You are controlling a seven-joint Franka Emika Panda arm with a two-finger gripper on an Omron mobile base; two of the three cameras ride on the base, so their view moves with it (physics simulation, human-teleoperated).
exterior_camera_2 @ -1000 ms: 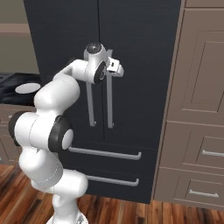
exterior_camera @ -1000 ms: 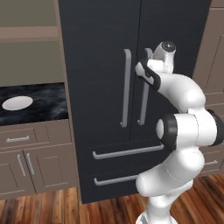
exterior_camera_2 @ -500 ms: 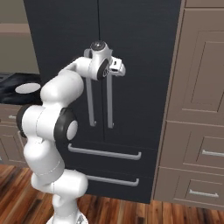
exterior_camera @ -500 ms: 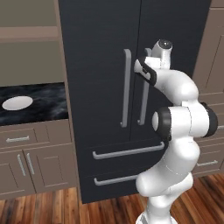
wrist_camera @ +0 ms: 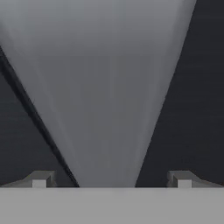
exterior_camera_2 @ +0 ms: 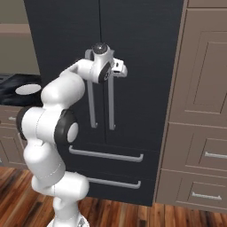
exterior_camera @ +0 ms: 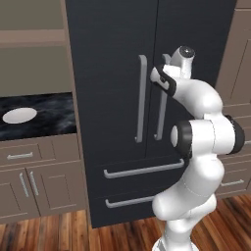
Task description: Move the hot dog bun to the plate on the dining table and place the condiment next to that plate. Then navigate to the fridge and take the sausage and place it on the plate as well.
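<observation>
The black two-door fridge (exterior_camera: 112, 59) stands shut in front of me, also seen in the right base view (exterior_camera_2: 142, 44). My gripper (exterior_camera_2: 119, 70) is up at the top of the right door's grey vertical handle (exterior_camera_2: 111, 106). In the hand view that handle (wrist_camera: 109, 87) runs wide and blurred between the two fingertips, and the gripper (wrist_camera: 111, 181) is open around it. In the left base view the hand (exterior_camera: 164, 71) sits against the handle (exterior_camera: 159, 117). The sausage, bun, condiment and dining-table plate are out of view.
The left door's handle (exterior_camera: 141, 98) runs right beside the right one. Two drawer bars (exterior_camera: 142, 169) cross the fridge's lower part. A dark counter with a white round disc (exterior_camera: 19, 115) lies to the left over cabinets. Tall beige cabinets (exterior_camera_2: 204, 97) stand to the right.
The hand has pushed forward and slightly up onto the right door handle. The base and the fridge doors have stayed as they were.
</observation>
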